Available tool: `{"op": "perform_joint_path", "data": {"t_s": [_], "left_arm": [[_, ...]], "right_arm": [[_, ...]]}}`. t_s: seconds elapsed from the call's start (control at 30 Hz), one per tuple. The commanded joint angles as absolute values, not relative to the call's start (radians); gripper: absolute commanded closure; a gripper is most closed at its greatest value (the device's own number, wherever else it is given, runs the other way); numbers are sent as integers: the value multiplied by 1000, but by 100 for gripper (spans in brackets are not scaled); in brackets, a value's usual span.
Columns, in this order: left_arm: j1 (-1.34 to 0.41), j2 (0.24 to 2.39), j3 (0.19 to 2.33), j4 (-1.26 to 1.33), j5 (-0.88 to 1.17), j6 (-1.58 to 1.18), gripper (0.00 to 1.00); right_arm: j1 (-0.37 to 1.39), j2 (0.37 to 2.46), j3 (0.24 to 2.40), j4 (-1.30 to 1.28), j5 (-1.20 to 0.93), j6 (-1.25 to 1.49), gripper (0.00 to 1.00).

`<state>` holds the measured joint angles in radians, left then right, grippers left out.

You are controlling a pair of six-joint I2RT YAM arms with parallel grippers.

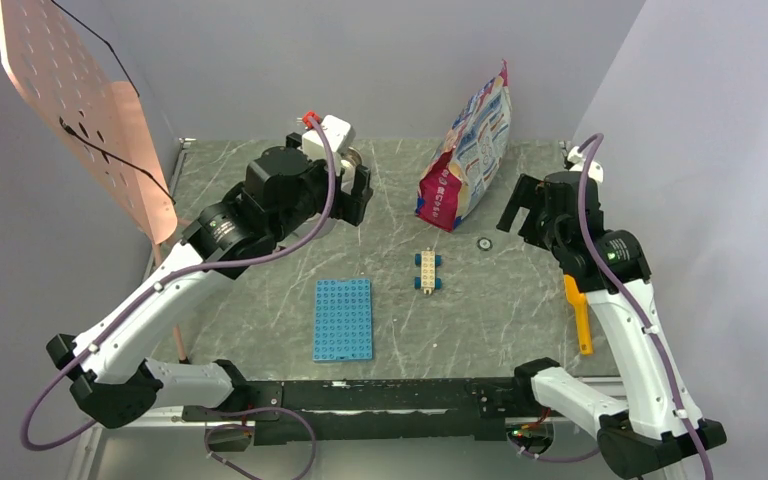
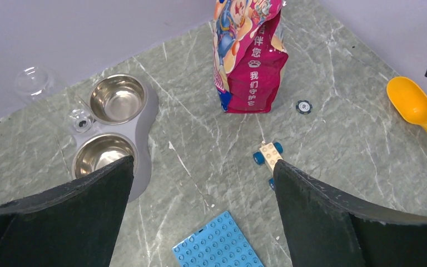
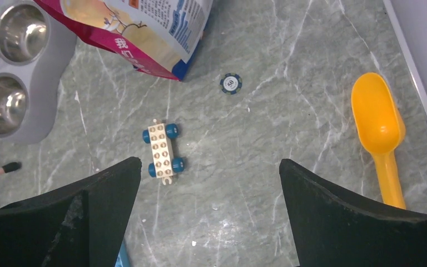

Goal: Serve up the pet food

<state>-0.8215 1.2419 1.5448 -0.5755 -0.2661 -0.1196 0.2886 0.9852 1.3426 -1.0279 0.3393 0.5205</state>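
The pet food bag (image 1: 467,150) stands upright at the back of the table, glossy pink-red, white and blue; the pet food itself is hidden inside. The bag (image 2: 250,61) faces my left wrist camera, and its lower part (image 3: 144,33) shows in the right wrist view. The steel double bowl (image 2: 144,139) lies to its left, both cups bare. A yellow scoop (image 1: 580,315) lies at the right, beside my right arm. My left gripper (image 1: 355,190) hangs open above the bowl area. My right gripper (image 1: 525,215) hangs open to the right of the bag. Neither holds anything.
A blue studded plate (image 1: 343,320), a small toy car (image 1: 428,272) and a poker chip (image 1: 483,243) lie on the marbled table. A clear dome (image 2: 33,83) sits by the bowl. A copper perforated board (image 1: 80,100) leans at the back left. A thin stick (image 3: 0,169) lies left.
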Motion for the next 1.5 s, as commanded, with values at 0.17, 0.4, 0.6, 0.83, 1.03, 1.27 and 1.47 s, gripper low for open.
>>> {"op": "perform_joint_path", "data": {"t_s": [0.17, 0.4, 0.6, 0.83, 1.03, 1.27, 1.47], "left_arm": [[-824, 1230, 1610, -626, -222, -116, 1], [-823, 1267, 1663, -727, -142, -136, 1], [-823, 1251, 1670, -732, -133, -151, 1], [-822, 1241, 1659, -707, -26, -147, 1], [-824, 1248, 1669, -725, -12, -163, 1], [-823, 1256, 1690, -726, -9, -150, 6], [-824, 1281, 1734, -742, 7, -158, 7]], "right_arm": [[271, 1187, 1577, -843, 382, 605, 0], [187, 1492, 1898, -789, 354, 744, 0], [150, 1604, 1923, -718, 311, 779, 0], [141, 1690, 1889, -591, 256, 728, 3], [149, 1714, 1913, -564, 198, 726, 5], [199, 1756, 1910, -523, 171, 734, 15], [250, 1869, 2020, -625, 250, 764, 40]]}}
